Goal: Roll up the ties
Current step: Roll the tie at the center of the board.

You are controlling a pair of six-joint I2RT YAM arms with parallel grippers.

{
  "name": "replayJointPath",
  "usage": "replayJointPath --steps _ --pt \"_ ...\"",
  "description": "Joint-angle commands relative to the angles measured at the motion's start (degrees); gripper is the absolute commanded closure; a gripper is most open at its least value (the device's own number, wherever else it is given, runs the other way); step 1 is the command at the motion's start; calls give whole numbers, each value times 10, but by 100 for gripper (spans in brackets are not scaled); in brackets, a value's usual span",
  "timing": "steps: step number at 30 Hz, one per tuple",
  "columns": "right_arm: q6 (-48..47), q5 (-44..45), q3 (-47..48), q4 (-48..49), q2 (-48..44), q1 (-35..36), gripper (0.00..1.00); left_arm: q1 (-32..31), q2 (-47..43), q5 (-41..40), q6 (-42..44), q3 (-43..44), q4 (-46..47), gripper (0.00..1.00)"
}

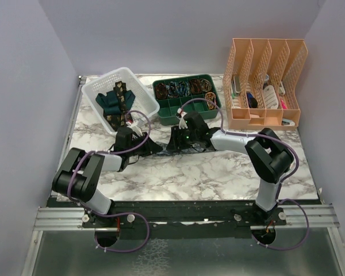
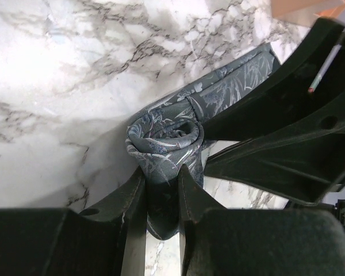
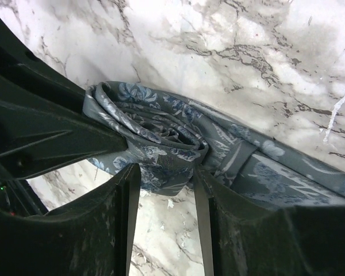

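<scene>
A: What sits at the back of the marble-patterned tabletop [image 1: 218, 172]?

B: At the left, a white slatted basket [image 1: 145, 103], set askew. Just beside it on the right is a dark green tray [image 1: 171, 112] split into compartments. The back ones hold small mixed items, too small to tell.

A: And the far right corner?

B: A peach file organizer [image 1: 264, 54], upright, with several slots holding small white and pink things. Plain pale walls [image 1: 161, 34] close in three sides.

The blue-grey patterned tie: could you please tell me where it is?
The tie lies mid-table in the top view, partly rolled between the left gripper and right gripper, near the white basket.
</scene>
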Motion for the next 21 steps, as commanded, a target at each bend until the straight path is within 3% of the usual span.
replayJointPath --steps 1,4,10,21 --pt "-15 4 2 -16 -56 -14 52 -14 -52 -61 53 21 -128 100" --pt "-28 28 -4 -26 -79 -29 49 -21 -79 -138 85 63 -262 100" --pt "-78 45 -28 -12 -90 -55 44 -23 -106 -228 119 127 -435 100" --pt "-157 13 31 -63 -10 -59 42 -24 -130 -298 118 181 -545 100"
